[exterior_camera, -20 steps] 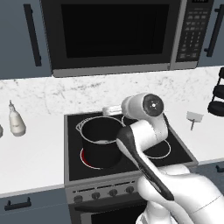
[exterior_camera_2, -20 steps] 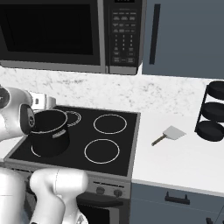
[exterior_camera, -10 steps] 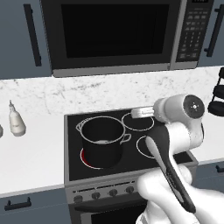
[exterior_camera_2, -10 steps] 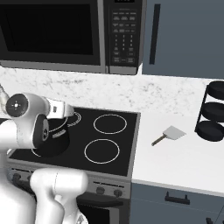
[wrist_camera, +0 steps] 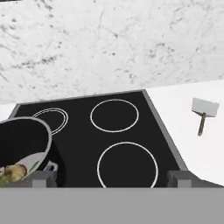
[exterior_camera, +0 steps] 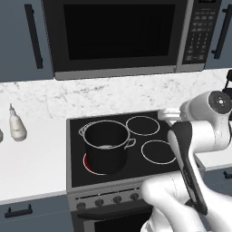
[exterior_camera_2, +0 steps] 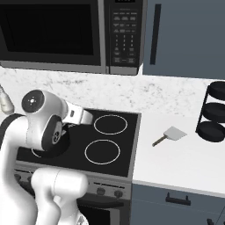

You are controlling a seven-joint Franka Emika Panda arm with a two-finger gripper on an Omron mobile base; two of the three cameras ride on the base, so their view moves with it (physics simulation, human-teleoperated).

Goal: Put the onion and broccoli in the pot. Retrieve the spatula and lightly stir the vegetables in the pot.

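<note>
Gripper (wrist_camera: 111,177) hung over the stove (wrist_camera: 131,131) with its jaws spread wide and nothing between them. Black pot (exterior_camera: 106,146) stood on the front left burner with the onion (wrist_camera: 13,171) and a bit of green broccoli (wrist_camera: 34,165) inside. Spatula (exterior_camera_2: 170,135) lay flat on the white counter (exterior_camera_2: 184,158), well apart to the stove's right.

microwave keypad (exterior_camera_2: 124,33), lettering illegible

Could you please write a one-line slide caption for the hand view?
Open gripper above the stovetop, vegetables in the pot at left, spatula lying on the white counter at right.
</note>
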